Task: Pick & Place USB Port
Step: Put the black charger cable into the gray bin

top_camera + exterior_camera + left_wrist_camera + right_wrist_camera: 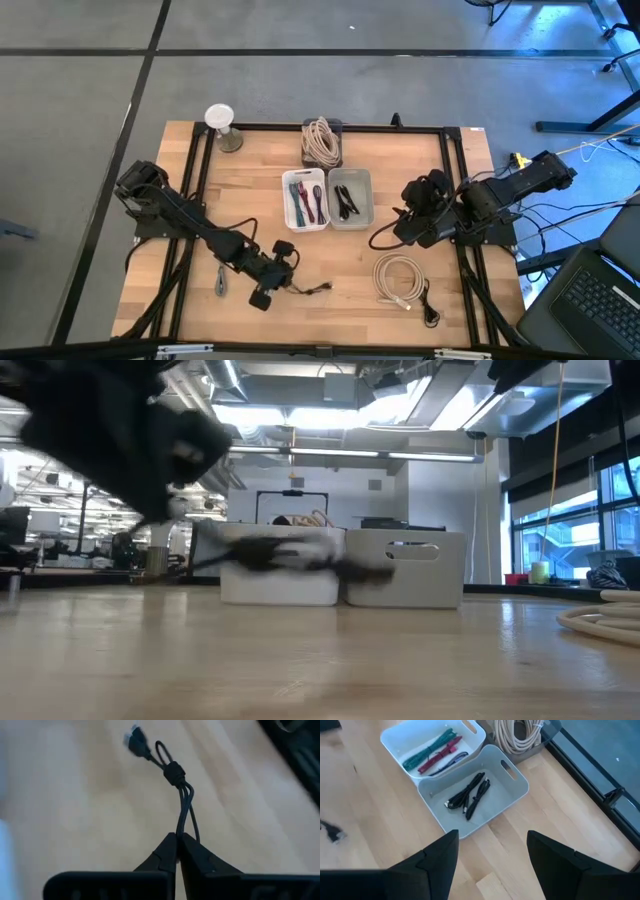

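Note:
My left gripper point(178, 836) is shut on a bundled black USB cable point(175, 772) over the near middle of the table point(283, 280); its plug point(135, 737) points away from the fingers. In the low view the cable point(300, 555) is a blurred streak in front of the bins. My right gripper point(492, 860) waits open over the table's right side point(415, 215), just right of the grey bin point(512, 795), which holds two black cables point(470, 795). My left gripper pinches the cable bundle between its two fingertips, on the strands point(184, 822) at the end opposite the plug. Several strands run out past the fingertips to the wrap point(174, 772). In the low view the cable looks lifted clear of the table, roughly level.
A white bin point(305, 198) with coloured cables stands left of the grey bin point(350, 197). A beige cord coil point(322, 140) lies in a tray at the far edge. Another beige coil point(400, 278) lies near right, a small object point(220, 283) near left, a white stand point(220, 122) far left.

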Controlling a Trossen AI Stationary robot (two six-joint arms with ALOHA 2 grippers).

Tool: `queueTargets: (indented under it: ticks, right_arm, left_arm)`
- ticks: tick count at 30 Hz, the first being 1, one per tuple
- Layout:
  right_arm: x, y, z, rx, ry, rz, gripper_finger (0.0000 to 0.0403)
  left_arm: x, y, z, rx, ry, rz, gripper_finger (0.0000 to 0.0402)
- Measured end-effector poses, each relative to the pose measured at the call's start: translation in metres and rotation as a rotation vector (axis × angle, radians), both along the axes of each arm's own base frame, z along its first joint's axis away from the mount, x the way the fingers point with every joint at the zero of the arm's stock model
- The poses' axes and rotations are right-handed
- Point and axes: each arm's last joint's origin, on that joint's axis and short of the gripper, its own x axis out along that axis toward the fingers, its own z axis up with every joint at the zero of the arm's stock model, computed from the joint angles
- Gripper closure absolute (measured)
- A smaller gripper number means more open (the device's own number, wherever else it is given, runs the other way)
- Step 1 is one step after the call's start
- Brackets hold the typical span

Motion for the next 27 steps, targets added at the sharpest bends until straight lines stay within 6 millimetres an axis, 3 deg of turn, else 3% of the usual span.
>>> queueTargets:
  ticks: [7, 11, 15, 19, 27]
  right_arm:
    - [0.005, 0.003, -0.009, 0.010, -0.016, 0.017, 0.0164]
    - [0.021, 0.013, -0.010, 0.068, -0.098, 0.167, 0.0164]
    - [0.036, 0.025, -0.010, 0.130, -0.162, 0.363, 0.0164]
    - [0.048, 0.033, -0.020, 0.150, -0.122, 0.424, 0.0164]
    - [0.067, 0.043, -0.052, 0.108, 0.023, 0.448, 0.0164]
  left_arm:
    - [0.017, 0.011, 0.028, 0.163, -0.314, 0.032, 0.0398]
    - [0.035, 0.031, 0.039, 0.172, -0.438, 0.009, 0.0398]
    - [0.048, 0.058, 0.044, 0.141, -0.482, 0.004, 0.0398]
    - [0.055, 0.077, 0.047, 0.120, -0.490, 0.010, 0.0398]
    - [0.066, 0.082, 0.073, 0.160, -0.494, -0.035, 0.0398]
